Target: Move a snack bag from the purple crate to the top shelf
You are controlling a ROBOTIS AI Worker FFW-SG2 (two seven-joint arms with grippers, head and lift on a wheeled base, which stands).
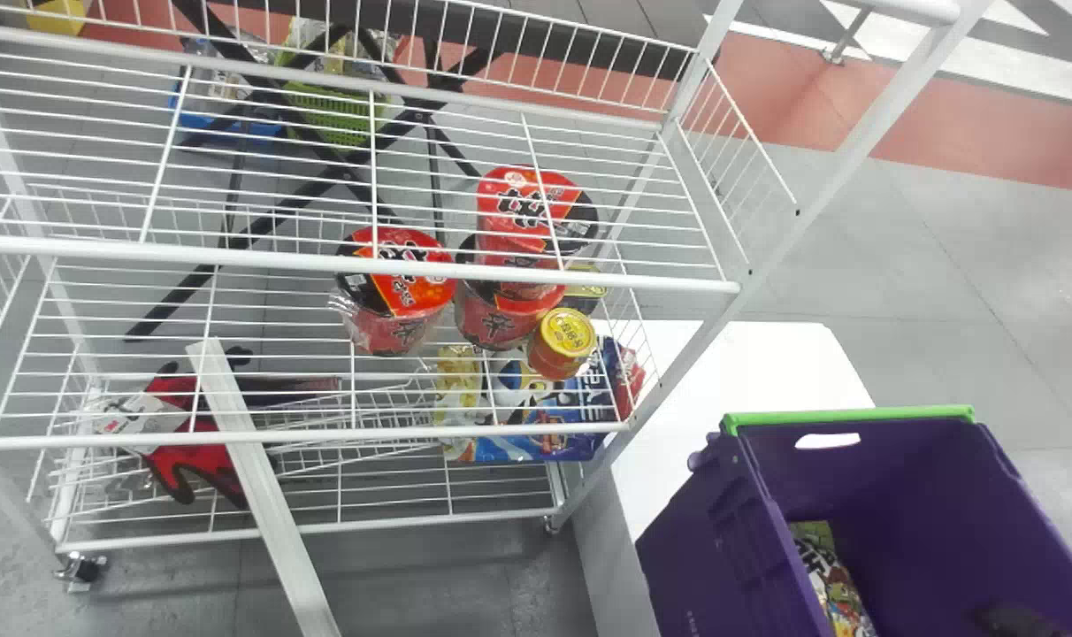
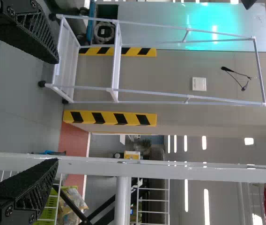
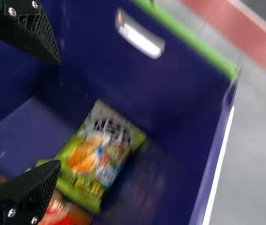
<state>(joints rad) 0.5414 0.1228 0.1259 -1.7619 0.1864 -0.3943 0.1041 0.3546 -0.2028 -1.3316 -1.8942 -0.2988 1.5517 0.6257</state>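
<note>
Right claw (image 1: 1020,621), spread, above green snack bag (image 3: 98,159) in purple crate (image 1: 899,478)

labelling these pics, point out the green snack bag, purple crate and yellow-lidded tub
Green snack bag (image 3: 98,157): right wrist view, middle of its printed face
Purple crate (image 1: 854,414): head view, green far rim
Yellow-lidded tub (image 1: 567,332): head view, on its lid

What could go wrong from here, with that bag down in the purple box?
The right end effector is open in the purple crate, and a red-and-brown item lies right by the green snack bag, so it might snag both or grip poorly. Lifting out, the bag could brush the crate's high walls. The rack's upper shelf has a wire side guard toward the crate's side, which a low carry might catch.
</note>
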